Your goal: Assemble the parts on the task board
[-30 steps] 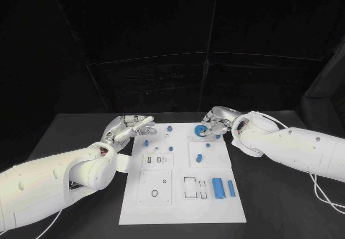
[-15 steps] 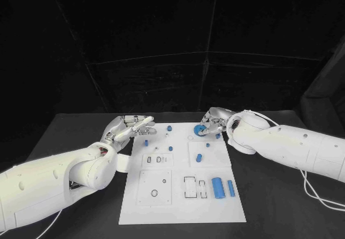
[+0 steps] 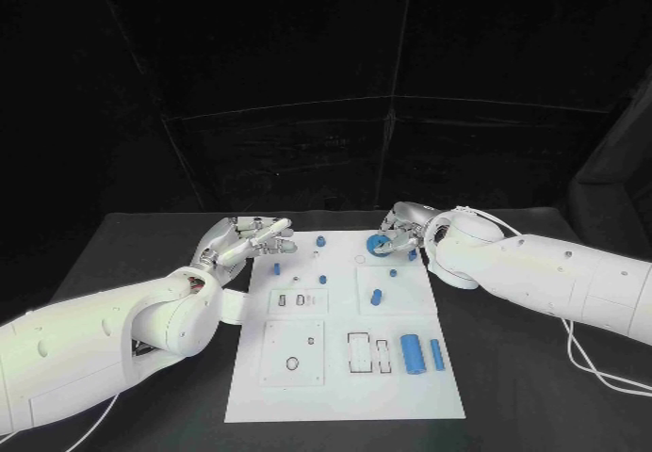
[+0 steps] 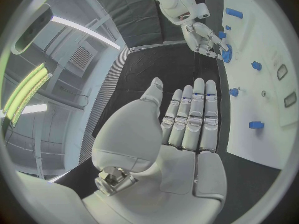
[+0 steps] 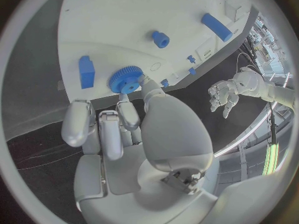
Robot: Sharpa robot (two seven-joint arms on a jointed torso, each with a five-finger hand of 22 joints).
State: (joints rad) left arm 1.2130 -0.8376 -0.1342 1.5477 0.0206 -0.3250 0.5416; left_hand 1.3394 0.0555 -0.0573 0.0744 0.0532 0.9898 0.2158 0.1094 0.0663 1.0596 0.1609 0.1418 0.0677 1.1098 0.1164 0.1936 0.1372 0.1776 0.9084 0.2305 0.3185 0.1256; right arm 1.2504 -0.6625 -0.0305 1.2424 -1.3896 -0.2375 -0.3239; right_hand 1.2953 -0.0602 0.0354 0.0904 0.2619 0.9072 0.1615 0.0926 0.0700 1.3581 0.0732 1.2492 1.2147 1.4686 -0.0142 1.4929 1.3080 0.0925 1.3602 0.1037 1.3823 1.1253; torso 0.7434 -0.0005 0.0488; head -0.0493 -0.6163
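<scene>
- The right hand point(image 3: 403, 229) sits at the upper right of the task board point(image 3: 347, 395) in the head view. Its fingertips pinch a blue gear point(image 3: 378, 247), which lies directly below the fingers with its flat face parallel to the board.
- In the right wrist view, the right hand point(image 5: 118, 129) has its fingertips on the blue gear point(image 5: 126, 79) at the rim. I cannot tell whether the gear is seated or just above the surface.
- The left hand point(image 3: 249, 239) rests off the board's upper left edge, over the bench point(image 3: 150, 245). It holds nothing, with fingers straight and side by side in the left wrist view point(image 4: 187, 129). It is well apart from the gear, so the right hand is plainly the nearer.
- A blue block point(image 5: 86, 71) lies just beside the gear, and a small blue peg point(image 5: 161, 39) stands further in. Judgement: clearance on the block side is tight for any sideways shift.
- Two long blue cylinders point(image 3: 412, 355) lie at the lower right of the board, their long axes running up and down the head view, well apart from both hands.
- Judgement: the far board edge is near the gear; open room lies toward the board's middle.
</scene>
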